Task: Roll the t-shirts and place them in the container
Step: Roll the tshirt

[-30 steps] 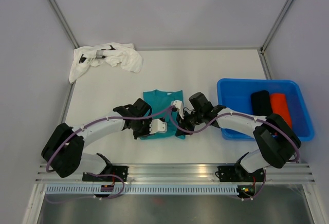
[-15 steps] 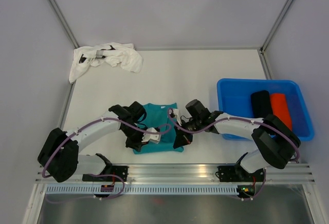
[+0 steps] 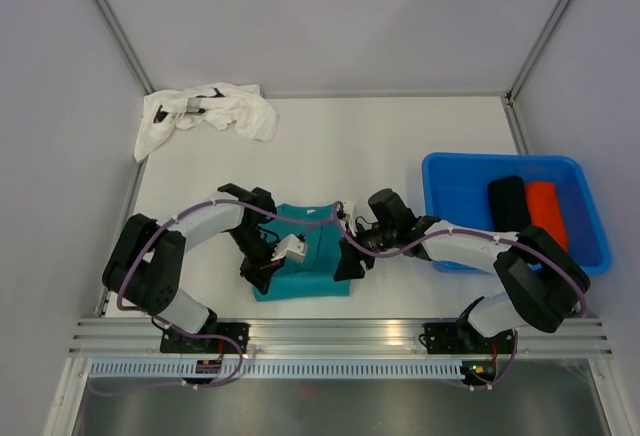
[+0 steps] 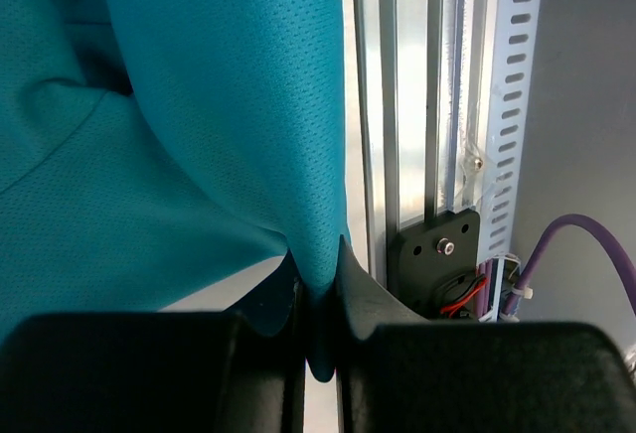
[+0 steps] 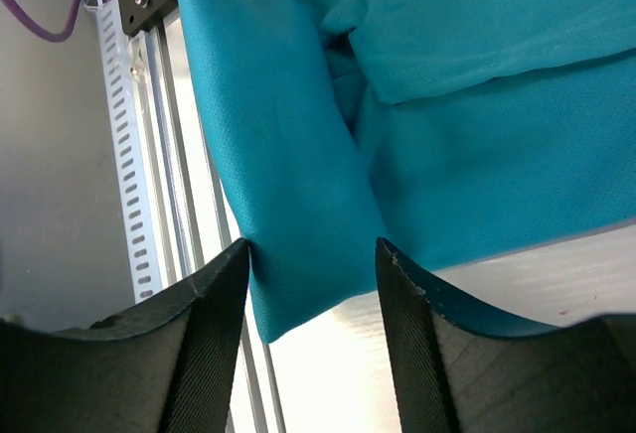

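A: From above, what do we count?

B: Four t-shirts. The teal t-shirt is low in the centre and the white t-shirt is crumpled at upper left. The black t-shirt and the orange-red t-shirt lie rolled side by side in one blue tub at right. There are two arms.

A: And the setting?

B: A white surface, pale grey walls, and an aluminium rail along the bottom. We see the teal t-shirt folded into a block, slightly longer up-down in the frame, and both rolls lie up-down too. The left gripper sits at its lower left, the right gripper at its right edge.

A: The left wrist view?

B: The left gripper is pinched narrow on a fold of the teal t-shirt, with the aluminium rail at right.

A: And the right wrist view?

B: The right gripper stands wide, with a folded corner of the teal t-shirt between its fingers. We cannot tell whether they touch it.
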`<state>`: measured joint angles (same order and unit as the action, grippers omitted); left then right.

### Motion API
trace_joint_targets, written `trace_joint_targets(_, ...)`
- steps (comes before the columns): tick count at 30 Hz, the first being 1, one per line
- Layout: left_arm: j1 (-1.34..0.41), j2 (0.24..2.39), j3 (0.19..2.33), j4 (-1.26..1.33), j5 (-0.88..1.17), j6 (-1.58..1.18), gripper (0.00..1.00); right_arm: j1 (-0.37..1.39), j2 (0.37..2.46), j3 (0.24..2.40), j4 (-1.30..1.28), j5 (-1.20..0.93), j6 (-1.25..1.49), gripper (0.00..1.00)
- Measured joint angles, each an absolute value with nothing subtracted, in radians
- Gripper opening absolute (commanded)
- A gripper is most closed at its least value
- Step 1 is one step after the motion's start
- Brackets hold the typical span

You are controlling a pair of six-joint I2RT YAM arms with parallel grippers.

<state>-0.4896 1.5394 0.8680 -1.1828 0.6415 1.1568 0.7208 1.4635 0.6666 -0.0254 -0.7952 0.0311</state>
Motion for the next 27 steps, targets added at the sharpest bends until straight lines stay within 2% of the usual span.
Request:
trace_joint_targets(3, -0.470, 1.557, 0.871, -1.191, 0.649, 1.174, 0.10, 0.725, 1.428, 0.604, 0.040, -0.789, 0.043, 0.64)
trace_joint_targets(10, -0.443, 1.601, 0.886, -1.201, 0.657, 1.198, 0.10, 0.793, 1.382, 0.505, 0.147, -0.708, 0.072, 0.61)
trace_joint_targets(12, -0.441, 1.605, 0.892, -1.201, 0.658, 1.199, 0.10, 0.817, 1.391, 0.492, 0.184, -0.685, 0.089, 0.46)
trace_joint_targets(13, -0.440, 1.606, 0.894, -1.201, 0.658, 1.199, 0.10, 0.826, 1.399, 0.485, 0.211, -0.675, 0.100, 0.35)
trace_joint_targets(14, -0.440, 1.607, 0.896, -1.201, 0.658, 1.199, 0.10, 0.831, 1.409, 0.480, 0.235, -0.670, 0.111, 0.17)
trace_joint_targets(17, -0.438, 1.608, 0.897, -1.202, 0.657, 1.199, 0.11, 0.833, 1.449, 0.479, 0.298, -0.657, 0.153, 0.00)
trace_joint_targets(21, -0.434, 1.608, 0.897, -1.202, 0.656, 1.199, 0.18, 0.832, 1.495, 0.479, 0.339, -0.673, 0.200, 0.00)
trace_joint_targets(27, -0.415, 1.608, 0.897, -1.212, 0.639, 1.206, 0.14, 0.829, 1.509, 0.479, 0.368, -0.745, 0.312, 0.00)
